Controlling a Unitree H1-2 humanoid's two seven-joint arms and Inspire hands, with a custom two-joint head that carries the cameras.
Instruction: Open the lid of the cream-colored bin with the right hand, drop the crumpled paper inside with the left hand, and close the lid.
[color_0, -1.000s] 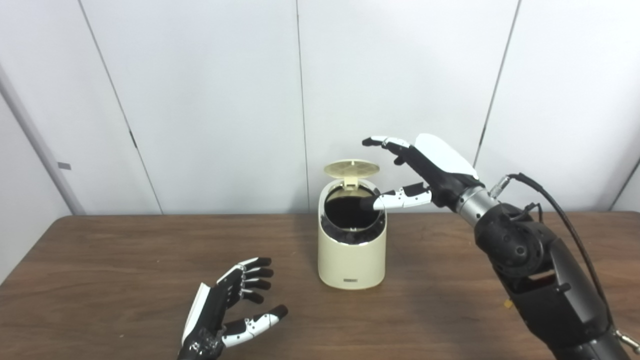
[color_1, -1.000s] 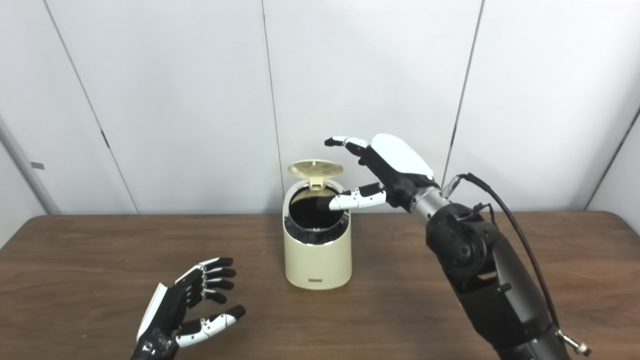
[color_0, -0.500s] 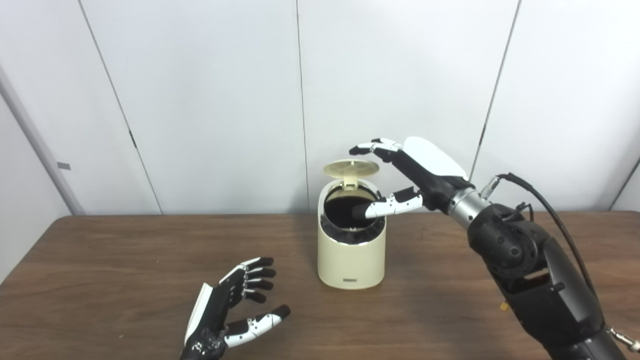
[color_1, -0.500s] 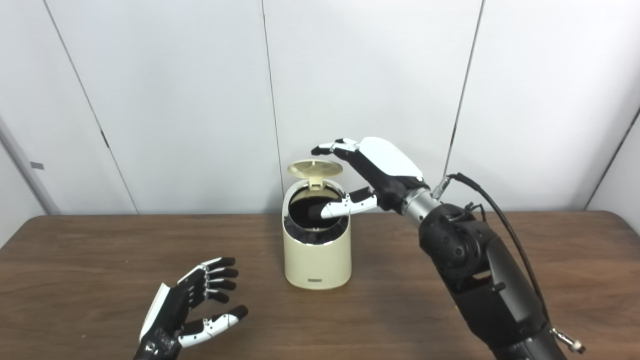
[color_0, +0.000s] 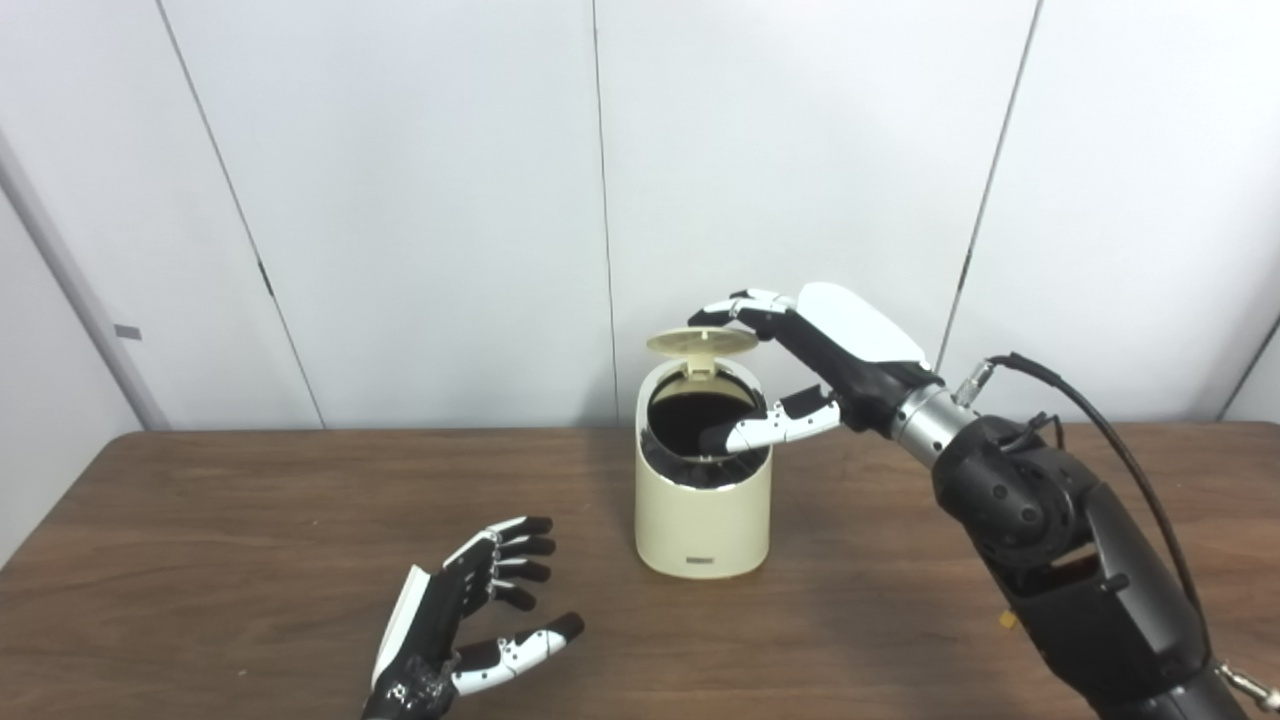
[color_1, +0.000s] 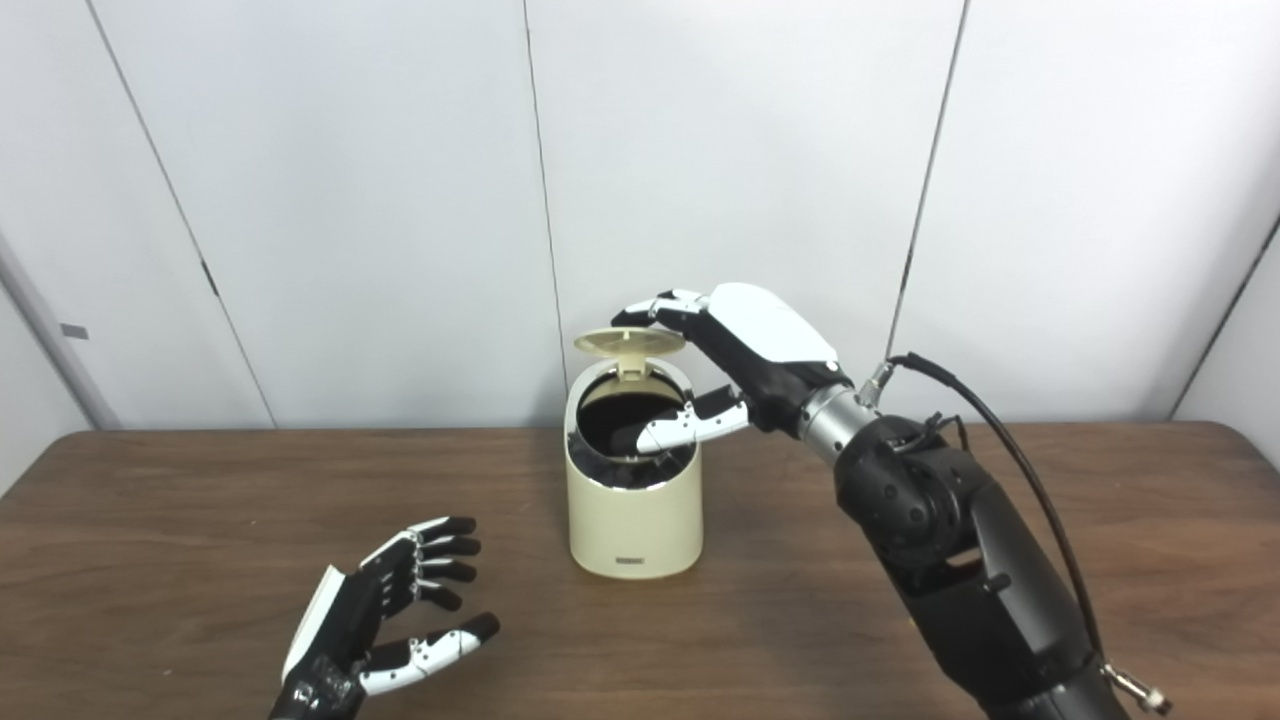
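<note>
- Cream-colored bin stands mid-table, well back from the near edge of the wooden table, its lid raised.
- Right hand spread, fingertips at the lid's top, thumb over the opening.
- Left hand spread, empty, low over bare tabletop left of the bin.
- Small dark label on the bin's base, unreadable.

bin interior too dark

**A bare test room, likely a robotics lab**

A staged indoor workspace is suggested rather than a home. A plain wood-grain table is set against white wall panels divided by thin dark seams (nothing is hung on them). A humanoid's black arm, with an exposed cable, is seen over it.
</note>
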